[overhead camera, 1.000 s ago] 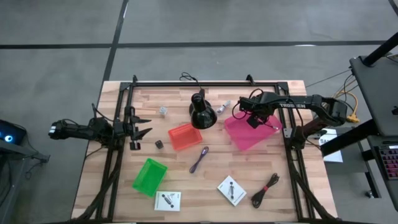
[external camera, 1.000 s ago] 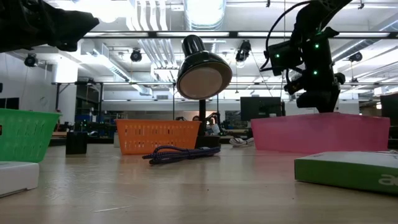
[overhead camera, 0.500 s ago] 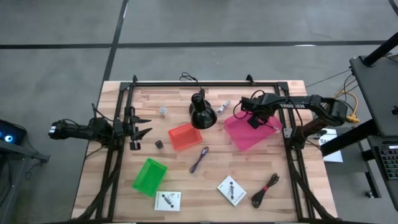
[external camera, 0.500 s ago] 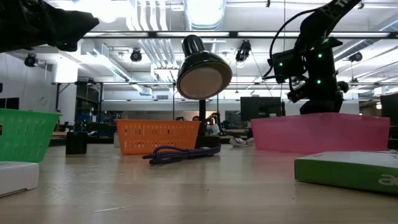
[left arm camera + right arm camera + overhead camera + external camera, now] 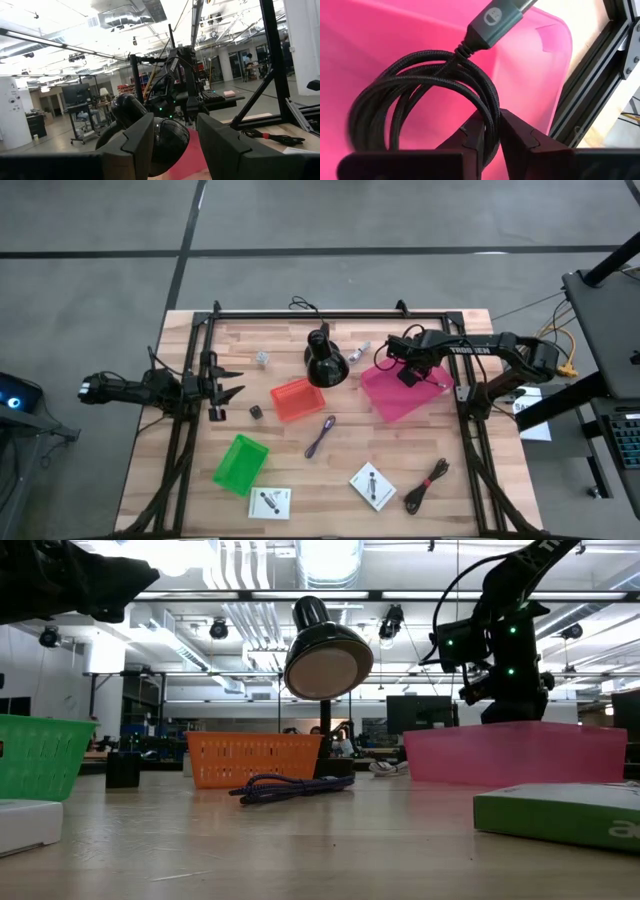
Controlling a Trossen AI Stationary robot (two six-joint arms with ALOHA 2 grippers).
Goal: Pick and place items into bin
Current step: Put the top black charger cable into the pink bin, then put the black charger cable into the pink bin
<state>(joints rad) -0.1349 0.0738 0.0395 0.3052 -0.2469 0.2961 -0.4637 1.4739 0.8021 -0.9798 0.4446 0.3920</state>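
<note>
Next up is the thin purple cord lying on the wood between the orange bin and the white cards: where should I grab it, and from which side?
Grip the thin purple cord at its bunched middle, coming straight down, jaws across its length. It lies flat and elongated on the bare wooden table, slanted, nothing touching it, so a top-down pinch looks cleanest.

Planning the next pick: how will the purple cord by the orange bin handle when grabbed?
The purple cord is thin and loosely folded, so it will probably sag and trail, and weigh little. Lying flat on the table, it may be awkward to pinch.
</note>
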